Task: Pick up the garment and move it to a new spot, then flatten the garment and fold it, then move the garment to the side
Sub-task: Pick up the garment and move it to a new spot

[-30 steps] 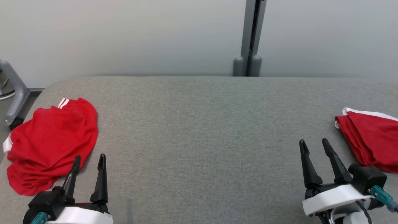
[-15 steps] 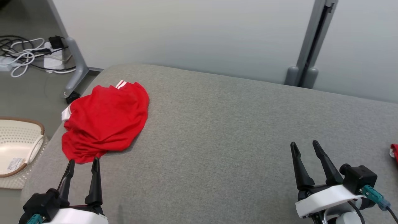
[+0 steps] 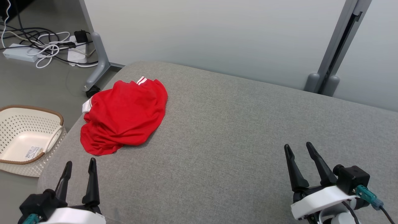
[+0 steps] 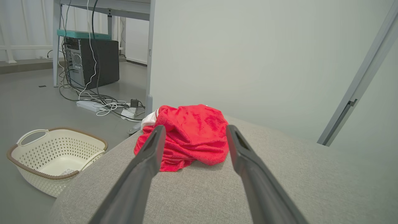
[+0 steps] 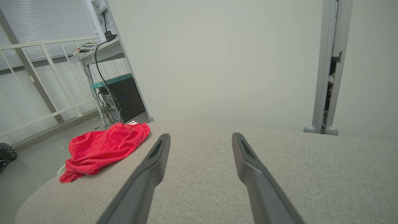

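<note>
A crumpled red garment (image 3: pixel 124 117) with white stripes at its trim lies near the left end of the grey padded table (image 3: pixel 236 133). The left wrist view has the garment (image 4: pixel 189 137) straight ahead between the fingers, a short way off. My left gripper (image 3: pixel 79 162) hovers open at the table's near left corner, just short of the cloth. My right gripper (image 3: pixel 299 147) stands open over the table's near right part, with nothing between its fingers. From the right wrist the garment (image 5: pixel 104 147) lies far off to the left.
A cream laundry basket (image 3: pixel 26 137) stands on the floor left of the table. Cables and a power strip (image 3: pixel 40 49) lie on the floor behind it, by a grey stand leg (image 3: pixel 99 62). A grey wall post (image 3: pixel 335 53) rises behind the table.
The head camera has swung to the left, so the garment now sits nearer the picture's middle and the floor and basket show. A second red cloth at the right edge has left the picture. Both grippers stay open.
</note>
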